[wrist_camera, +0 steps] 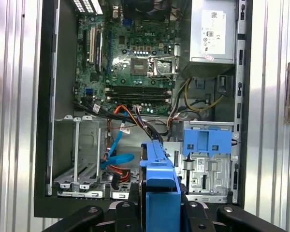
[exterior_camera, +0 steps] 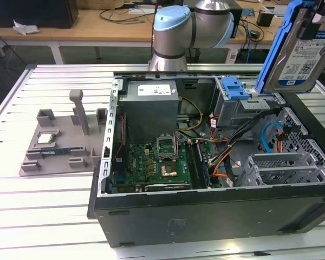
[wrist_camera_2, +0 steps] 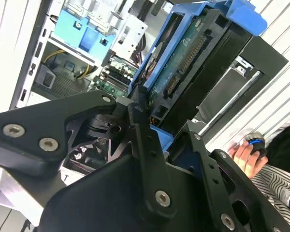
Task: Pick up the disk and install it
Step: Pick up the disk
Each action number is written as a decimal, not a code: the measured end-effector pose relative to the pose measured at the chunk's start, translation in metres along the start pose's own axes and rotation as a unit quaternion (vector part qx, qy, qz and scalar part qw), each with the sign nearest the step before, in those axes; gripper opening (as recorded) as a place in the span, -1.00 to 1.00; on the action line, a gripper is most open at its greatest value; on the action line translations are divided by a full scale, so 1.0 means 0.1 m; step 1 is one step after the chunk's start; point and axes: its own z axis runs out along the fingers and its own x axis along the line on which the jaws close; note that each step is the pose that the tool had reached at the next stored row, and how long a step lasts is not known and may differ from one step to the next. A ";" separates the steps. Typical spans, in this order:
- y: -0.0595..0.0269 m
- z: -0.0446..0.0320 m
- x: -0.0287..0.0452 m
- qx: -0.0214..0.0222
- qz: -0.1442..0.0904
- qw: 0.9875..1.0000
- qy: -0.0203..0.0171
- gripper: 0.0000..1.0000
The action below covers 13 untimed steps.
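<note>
The disk, a silver hard drive with a blue-and-white label in a blue caddy frame, hangs tilted in the air above the open computer case's far corner, at the exterior view's right. In the second wrist view my gripper is shut on the disk, its black fingers clamping the caddy's lower end. In the first wrist view the caddy's blue edge stands between the black fingers, above the case's drive cage.
The drive cage with a blue latch sits at the case's back, cables and the motherboard beside it. A grey fixture with a small chip lies at the exterior view's left. A person's hand rests near the case.
</note>
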 end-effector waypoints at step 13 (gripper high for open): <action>0.016 0.035 0.377 0.000 0.000 1.000 0.000 -0.26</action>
